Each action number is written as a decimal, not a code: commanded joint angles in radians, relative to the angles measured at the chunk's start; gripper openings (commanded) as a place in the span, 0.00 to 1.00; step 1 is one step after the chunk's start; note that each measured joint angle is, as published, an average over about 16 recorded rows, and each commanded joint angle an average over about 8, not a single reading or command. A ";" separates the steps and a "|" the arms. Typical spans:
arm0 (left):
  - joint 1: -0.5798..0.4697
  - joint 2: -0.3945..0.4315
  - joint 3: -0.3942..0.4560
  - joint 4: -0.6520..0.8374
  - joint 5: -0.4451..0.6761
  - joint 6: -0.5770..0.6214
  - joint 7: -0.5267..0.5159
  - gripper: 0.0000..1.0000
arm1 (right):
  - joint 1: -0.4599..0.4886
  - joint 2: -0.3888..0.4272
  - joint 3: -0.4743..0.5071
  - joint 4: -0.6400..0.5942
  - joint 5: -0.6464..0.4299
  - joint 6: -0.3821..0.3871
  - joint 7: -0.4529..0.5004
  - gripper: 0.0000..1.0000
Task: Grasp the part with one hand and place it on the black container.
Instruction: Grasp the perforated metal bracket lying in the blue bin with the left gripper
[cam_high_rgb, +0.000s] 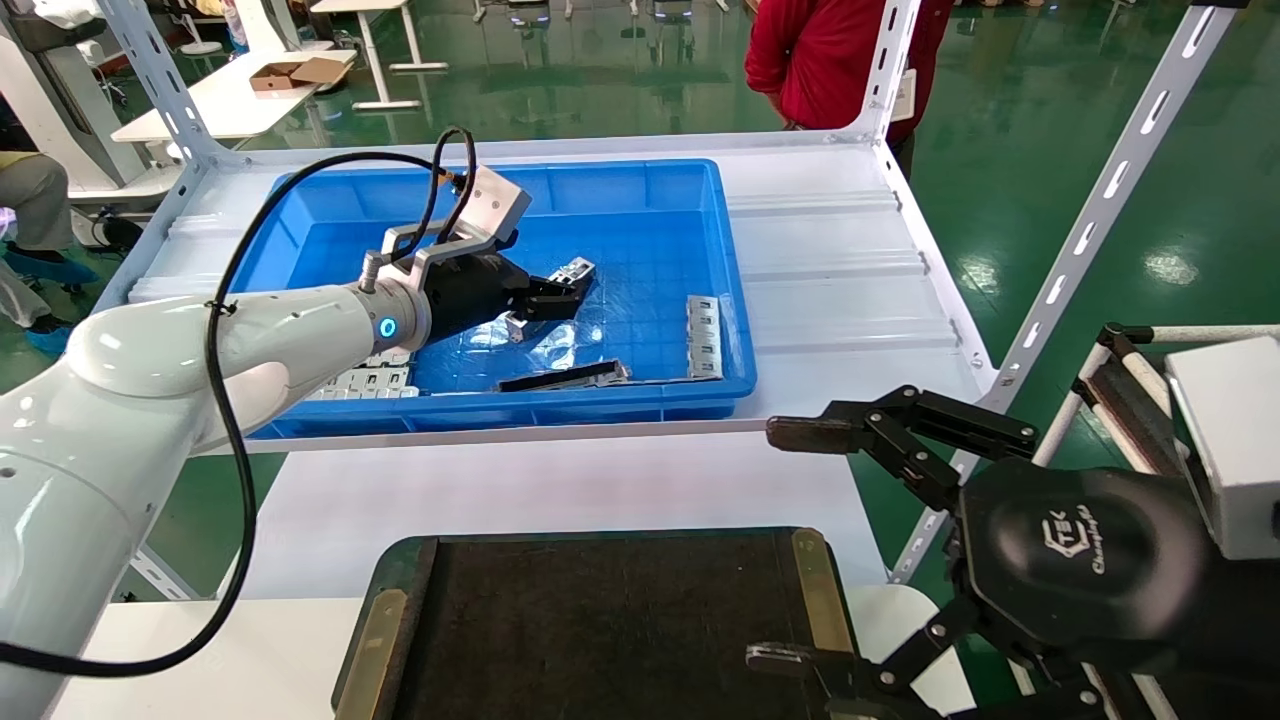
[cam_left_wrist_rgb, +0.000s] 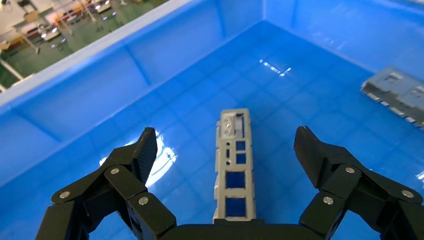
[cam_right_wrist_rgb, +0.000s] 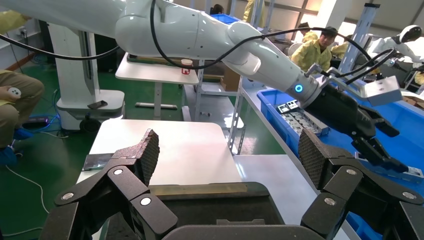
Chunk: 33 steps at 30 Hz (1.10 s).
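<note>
The part (cam_left_wrist_rgb: 234, 165), a narrow silver-grey bracket with square cut-outs, lies on the floor of the blue bin (cam_high_rgb: 640, 190). In the head view the part (cam_high_rgb: 573, 270) shows just past my left fingertips. My left gripper (cam_left_wrist_rgb: 226, 145) is open, with one finger on each side of the part and clear of it. It also shows in the head view (cam_high_rgb: 560, 295), reaching into the bin. The black container (cam_high_rgb: 600, 620) with brass side strips lies at the near edge. My right gripper (cam_high_rgb: 785, 545) is open and empty, parked beside the container's right side.
The bin also holds stacked grey plates (cam_high_rgb: 365, 380), a long dark strip (cam_high_rgb: 565, 377) and another bracket (cam_high_rgb: 703, 335). A slotted white shelf post (cam_high_rgb: 1090, 220) stands at the right. A person in red (cam_high_rgb: 830, 60) stands behind the table.
</note>
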 joint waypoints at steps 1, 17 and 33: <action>-0.011 0.018 0.001 0.041 -0.003 -0.017 0.015 0.38 | 0.000 0.000 0.000 0.000 0.000 0.000 0.000 0.35; 0.002 0.024 0.065 0.072 -0.073 -0.041 0.005 0.00 | 0.000 0.001 -0.001 0.000 0.001 0.001 -0.001 0.00; 0.011 0.022 0.130 0.075 -0.128 -0.064 -0.013 0.00 | 0.001 0.001 -0.002 0.000 0.002 0.001 -0.001 0.00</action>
